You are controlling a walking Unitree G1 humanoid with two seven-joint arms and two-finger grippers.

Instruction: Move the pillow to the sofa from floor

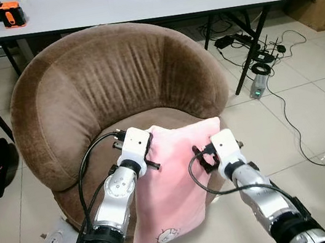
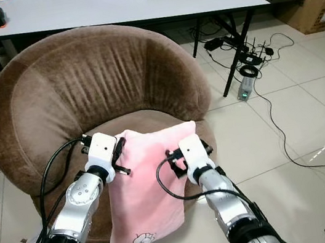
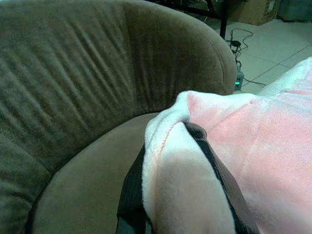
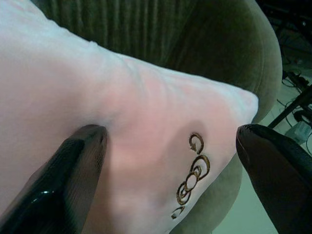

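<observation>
**Pillow at the sofa's front edge**

The pink pillow (image 1: 176, 181) is lying half on the brown sofa (image 1: 106, 81) seat, its lower end hanging over the front. The left gripper (image 3: 183, 195) is pinching its corner (fabric bunched between the fingers). The right gripper (image 4: 170, 165) is spreading wide, one finger (image 4: 73, 165) touching the pillow.

Pink plush pillow (image 1: 175, 175), as I saw it: rectangular, soft, with a small embroidered motif near its lower corner. It lay tilted, its upper edge resting on the seat of the round brown velvet sofa (image 1: 111, 74), its lower end hanging over the seat's front edge toward the floor.
</observation>
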